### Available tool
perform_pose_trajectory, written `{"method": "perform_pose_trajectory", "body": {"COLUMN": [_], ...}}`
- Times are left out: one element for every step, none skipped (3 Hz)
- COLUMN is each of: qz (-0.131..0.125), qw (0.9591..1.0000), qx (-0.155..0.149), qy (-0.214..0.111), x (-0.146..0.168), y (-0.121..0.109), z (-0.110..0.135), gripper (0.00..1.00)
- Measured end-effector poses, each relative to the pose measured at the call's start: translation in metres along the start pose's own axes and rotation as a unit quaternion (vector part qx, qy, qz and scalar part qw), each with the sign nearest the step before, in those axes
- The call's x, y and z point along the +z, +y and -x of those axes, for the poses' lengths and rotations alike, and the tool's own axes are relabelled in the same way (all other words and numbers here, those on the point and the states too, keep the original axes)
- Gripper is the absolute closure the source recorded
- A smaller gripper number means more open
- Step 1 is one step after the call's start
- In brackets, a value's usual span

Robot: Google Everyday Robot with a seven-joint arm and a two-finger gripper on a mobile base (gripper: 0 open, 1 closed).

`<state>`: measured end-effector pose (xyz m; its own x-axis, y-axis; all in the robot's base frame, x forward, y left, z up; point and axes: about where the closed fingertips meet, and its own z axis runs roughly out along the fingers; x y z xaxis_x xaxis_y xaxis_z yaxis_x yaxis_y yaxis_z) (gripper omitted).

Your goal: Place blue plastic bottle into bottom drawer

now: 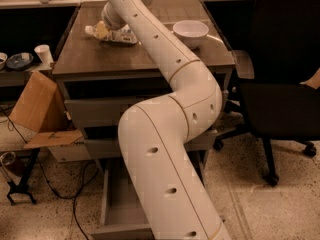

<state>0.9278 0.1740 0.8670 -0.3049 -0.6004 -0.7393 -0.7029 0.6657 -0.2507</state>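
Note:
The blue plastic bottle (123, 36), a pale object with bluish print, seems to lie on its side at the back left of the brown table top (150, 59). The arm's wrist partly hides it. My gripper (111, 24) is at the far end of the white arm (165, 134), closing around the bottle, and the wrist mostly covers it. The bottom drawer (106, 199) is pulled open at floor level under the table. Its grey inside is partly hidden by the arm.
A white bowl (190, 32) stands at the table's right back. The two shallower drawers (95, 111) above are shut. A black office chair (285, 84) is at the right. At the left are a cardboard box (37, 104), a paper cup (44, 54) and floor cables (55, 184).

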Motion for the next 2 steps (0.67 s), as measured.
{"method": "perform_pose_trajectory", "body": {"qz": [0.026, 0.037], "qw": [0.9989, 0.9961], "qx": [0.016, 0.025], "qy": [-0.037, -0.076], "x": [-0.015, -0.033], "y": [0.004, 0.001], "z": [0.018, 0.038], "gripper": [1.00, 1.00]}}
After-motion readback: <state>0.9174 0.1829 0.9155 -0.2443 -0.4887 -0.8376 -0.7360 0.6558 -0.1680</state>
